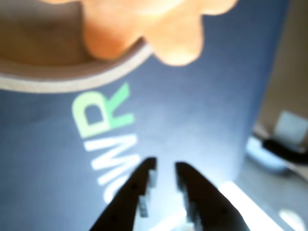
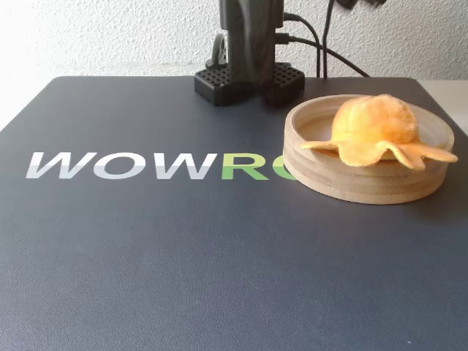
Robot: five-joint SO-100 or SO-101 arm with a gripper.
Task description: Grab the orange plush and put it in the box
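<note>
The orange plush point(image 2: 376, 128) lies in the round wooden box point(image 2: 344, 175) at the right of the mat in the fixed view, with its flat tentacles draped over the front rim. In the wrist view the plush point(image 1: 144, 24) is blurred at the top, and its tentacles hang over the box's pale rim point(image 1: 72, 79). My gripper point(image 1: 165, 168) enters from the bottom edge, well back from the box and above the dark mat. Its jaws stand a little apart and hold nothing. In the fixed view only the arm's lower part point(image 2: 248, 29) shows; the gripper is out of frame.
A dark blue mat point(image 2: 146, 256) with white and green lettering point(image 2: 146, 164) covers the table. The arm stands on a black perforated block point(image 2: 248, 84) at the back, with cables point(image 2: 322, 44) behind it. White and dark objects point(image 1: 284, 139) lie off the mat's edge in the wrist view.
</note>
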